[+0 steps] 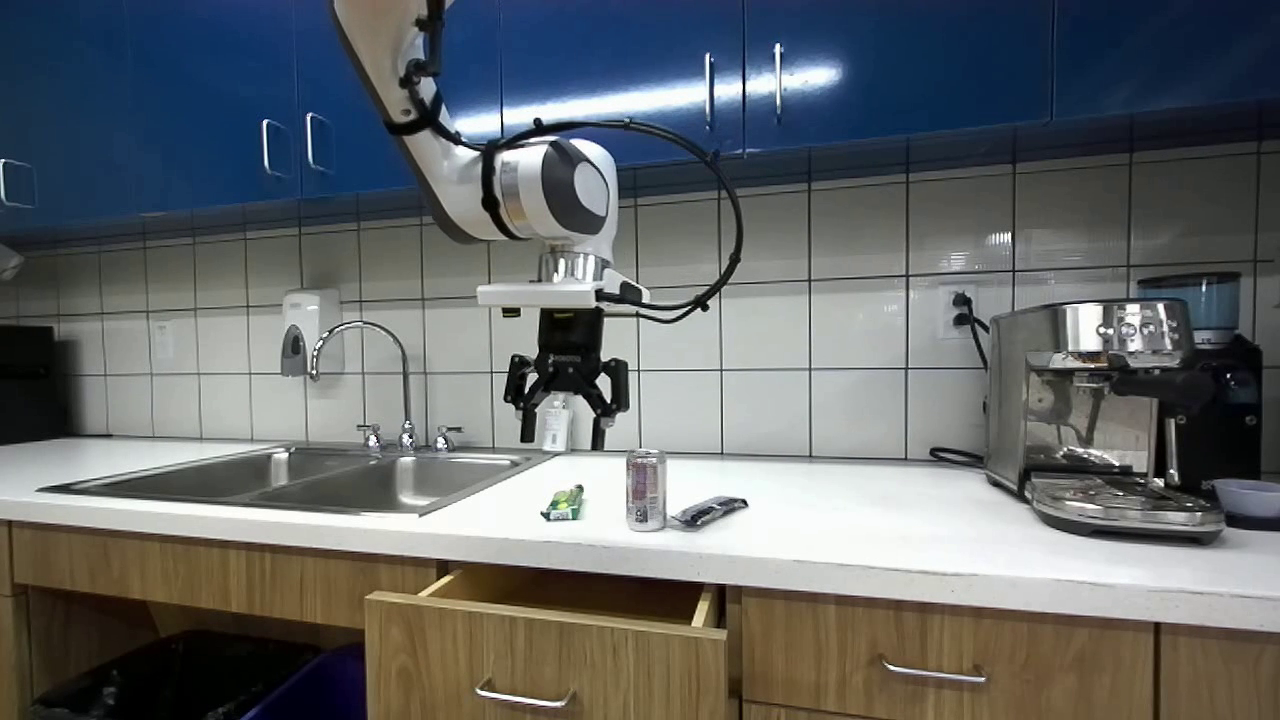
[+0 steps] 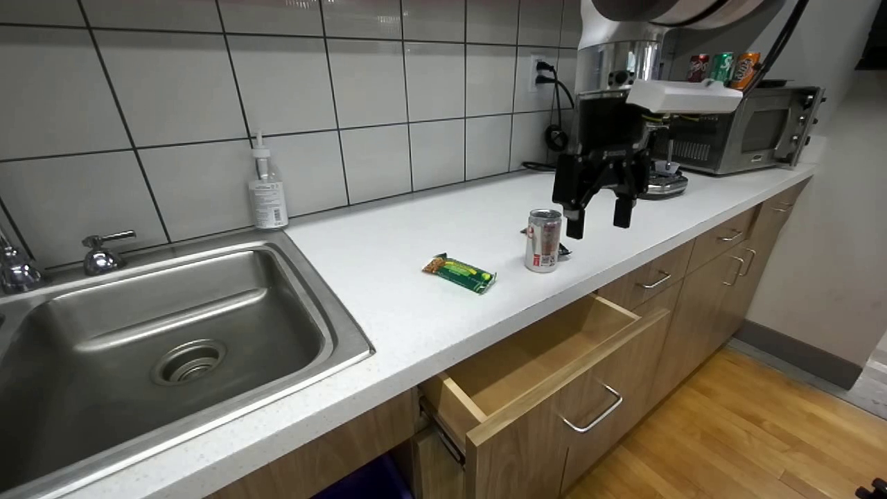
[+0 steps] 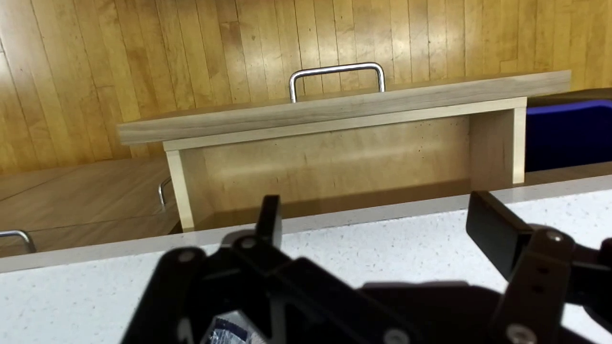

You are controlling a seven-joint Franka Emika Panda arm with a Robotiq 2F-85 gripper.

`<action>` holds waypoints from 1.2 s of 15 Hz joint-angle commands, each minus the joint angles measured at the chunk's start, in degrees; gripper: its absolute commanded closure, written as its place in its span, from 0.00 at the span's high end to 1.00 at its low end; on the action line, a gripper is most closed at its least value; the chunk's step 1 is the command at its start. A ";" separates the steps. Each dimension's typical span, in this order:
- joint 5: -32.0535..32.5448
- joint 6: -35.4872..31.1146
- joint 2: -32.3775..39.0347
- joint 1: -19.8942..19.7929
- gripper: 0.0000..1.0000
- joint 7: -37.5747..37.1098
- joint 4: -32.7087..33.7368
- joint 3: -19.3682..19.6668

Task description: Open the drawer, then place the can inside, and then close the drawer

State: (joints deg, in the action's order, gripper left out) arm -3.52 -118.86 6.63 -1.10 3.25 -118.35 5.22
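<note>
The light-wood drawer [image 1: 546, 655] with a silver bar handle [image 2: 594, 410] stands pulled open below the counter. Its visible interior holds nothing, and its front edge shows in the wrist view [image 3: 344, 112]. The silver can [image 1: 646, 490] stands upright on the counter behind the drawer; it also shows in an exterior view [image 2: 542, 241]. My gripper [image 1: 563, 432] points down with its fingers wide apart and nothing between them. It is above the counter, apart from the can, in both exterior views [image 2: 599, 220]. In the wrist view the fingers [image 3: 375, 215] frame the counter edge; the can is not clearly visible there.
A green wrapped bar [image 2: 460, 273] and a dark wrapper [image 1: 711, 511] lie on either side of the can. A sink [image 1: 390, 480] and a clear soap bottle [image 2: 267, 194] are nearby. An espresso machine [image 1: 1100, 400] stands along the counter. A blue bin [image 3: 569, 134] is beside the drawer.
</note>
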 commanded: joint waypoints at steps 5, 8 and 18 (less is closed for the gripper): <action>1.43 -5.10 2.66 -0.04 1.00 -4.43 -0.99 -1.22; 1.72 -7.45 3.41 0.15 1.00 -5.75 -1.91 -1.24; 1.18 -16.37 6.00 0.64 1.00 -9.29 -5.38 -1.57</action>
State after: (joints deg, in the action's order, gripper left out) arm -3.12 -133.03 12.51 -0.52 -3.39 -122.42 4.34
